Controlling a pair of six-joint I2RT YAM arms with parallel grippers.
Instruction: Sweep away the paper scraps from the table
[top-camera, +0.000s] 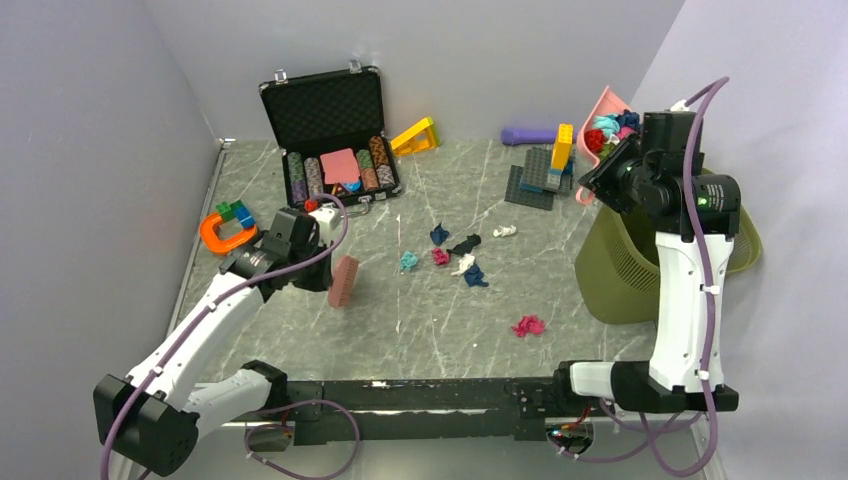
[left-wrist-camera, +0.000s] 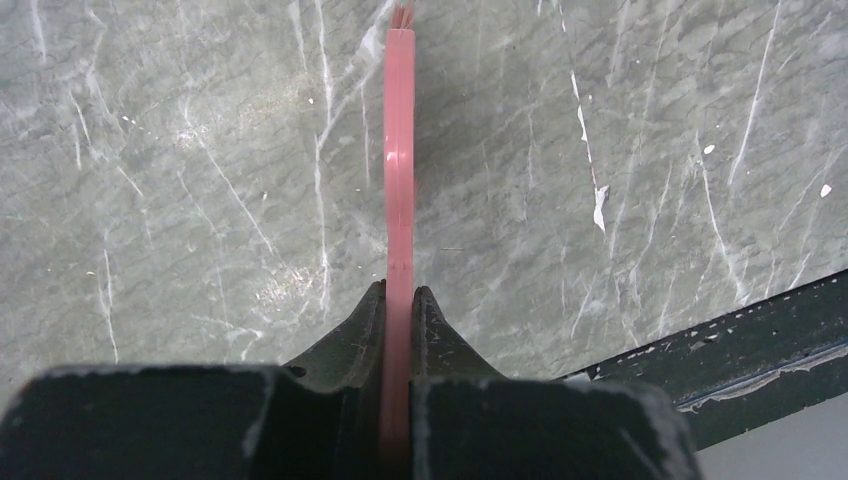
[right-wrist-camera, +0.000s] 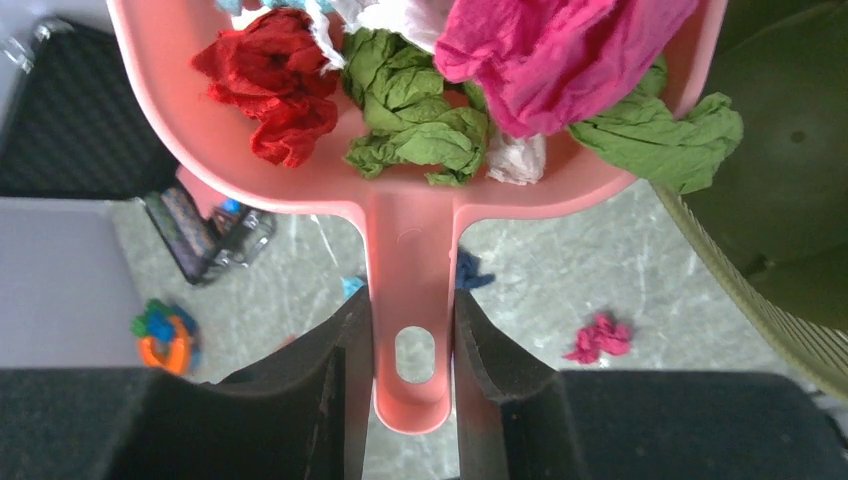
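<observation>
My left gripper is shut on the thin handle of a pink brush, held over the table left of centre. In the left wrist view the brush runs straight out from the gripper. My right gripper is shut on the handle of a pink dustpan, raised at the right above an olive bin. The dustpan holds red, green and magenta paper scraps. More paper scraps lie mid-table, with a magenta one nearer the front.
An open black case of poker chips stands at the back. An orange horseshoe toy with bricks lies at the left edge. A yellow piece, a purple cylinder and a grey baseplate with bricks sit at the back right.
</observation>
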